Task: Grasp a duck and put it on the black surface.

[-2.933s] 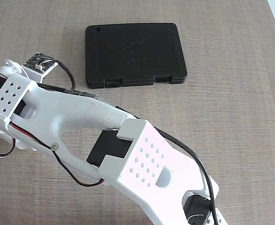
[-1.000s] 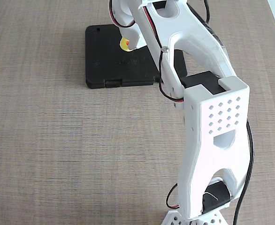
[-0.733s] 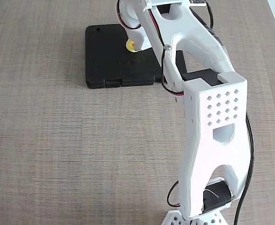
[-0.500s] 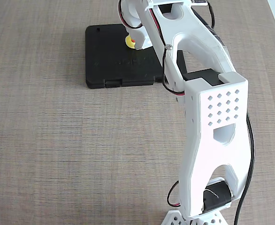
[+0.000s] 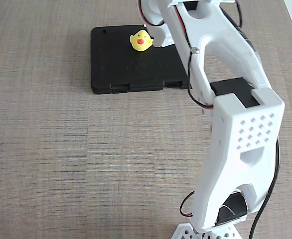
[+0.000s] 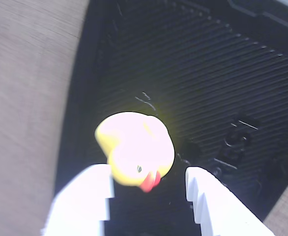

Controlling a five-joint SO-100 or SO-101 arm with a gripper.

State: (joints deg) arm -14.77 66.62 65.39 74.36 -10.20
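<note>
1. Black case [image 5: 131,69] flat on wood-grain table [image 5: 46,159], closed, latches on near long edge in fixed view; contents not visible.
2. Duck [image 5: 141,40] upright on top of case, near far edge, beak facing camera in fixed view; resting on ribbed black lid in wrist view [image 6: 134,147].
3. Gripper [image 6: 149,196] seen in wrist view as two white fingers [image 6: 80,201] low in frame, spread apart, duck's head between them.
4. Left finger in wrist view touching or just beside duck's body, contact unclear from glare; right finger clearly apart from duck with dark gap showing. Released, not clamped on duck.
5. In fixed view, fingertips hidden behind white arm [image 5: 235,124]; arm reaching over right part of case just beside duck.
6. Case surface [image 6: 208,73] to right of duck in wrist view bare, faint embossed marking near centre.
7. Left edge of case near duck in wrist view, table just beyond it.
8. In fixed view, bare case area in front of duck down to latches; right end of case covered by arm.
9. Table left of and in front of case open, wide free room in fixed view.
10. Arm base at bottom right of fixed view, black cable [image 5: 268,199] hanging alongside, well apart from case.
</note>
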